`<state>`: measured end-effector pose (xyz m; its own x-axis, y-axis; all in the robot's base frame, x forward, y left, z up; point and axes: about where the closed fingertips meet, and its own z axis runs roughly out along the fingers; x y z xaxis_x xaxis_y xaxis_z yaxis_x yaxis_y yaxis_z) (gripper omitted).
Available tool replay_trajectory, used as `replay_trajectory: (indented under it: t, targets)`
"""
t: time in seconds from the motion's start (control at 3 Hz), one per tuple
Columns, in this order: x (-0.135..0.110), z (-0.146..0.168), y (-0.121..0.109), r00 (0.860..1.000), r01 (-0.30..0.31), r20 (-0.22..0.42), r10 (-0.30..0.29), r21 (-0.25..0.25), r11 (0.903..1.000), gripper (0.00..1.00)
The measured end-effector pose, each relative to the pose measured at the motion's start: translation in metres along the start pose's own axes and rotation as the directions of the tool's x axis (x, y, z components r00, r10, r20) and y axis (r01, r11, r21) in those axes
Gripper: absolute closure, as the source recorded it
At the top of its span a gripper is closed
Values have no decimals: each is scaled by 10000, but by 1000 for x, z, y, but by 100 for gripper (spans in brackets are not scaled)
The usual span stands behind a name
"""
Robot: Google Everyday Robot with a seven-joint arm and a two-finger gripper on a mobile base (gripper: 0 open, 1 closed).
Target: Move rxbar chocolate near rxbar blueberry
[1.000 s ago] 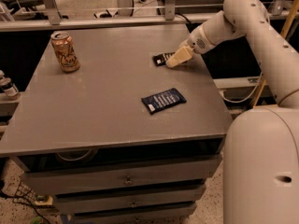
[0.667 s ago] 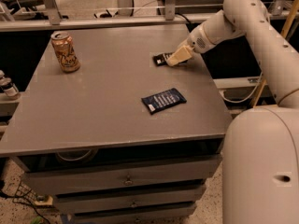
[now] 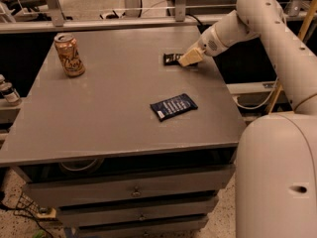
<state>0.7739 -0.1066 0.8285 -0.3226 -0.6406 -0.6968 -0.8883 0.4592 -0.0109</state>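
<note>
Table [image 3: 114,118], gripper fingers [image 3: 190,57] at rxbar chocolate [image 3: 171,58]

place: lab or workshop | signs: grey drawer cabinet [image 3: 133,192]; metal rail [image 3: 124,24] behind; cables [image 3: 27,216] on speckled floor [image 3: 224,217] | gripper [image 3: 189,58]: low over cabinet top's far right

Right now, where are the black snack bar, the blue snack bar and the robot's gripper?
rxbar chocolate [image 3: 171,58]: camera view, the wrapper's visible left part.
rxbar blueberry [image 3: 174,106]: camera view, middle of the wrapper.
gripper [image 3: 189,58]: camera view, its tan tip, at the rxbar chocolate's right end.
</note>
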Motion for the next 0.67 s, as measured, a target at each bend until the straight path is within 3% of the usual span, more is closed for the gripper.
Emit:
replay_trajectory:
  t: [0.33,0.67]
  targets:
    - [-47,-24,30,9906,1313,427,-1299,-342,9907,100]
    - [-89,-45,58,9630,2593,931,-2531,-612,9639,100]
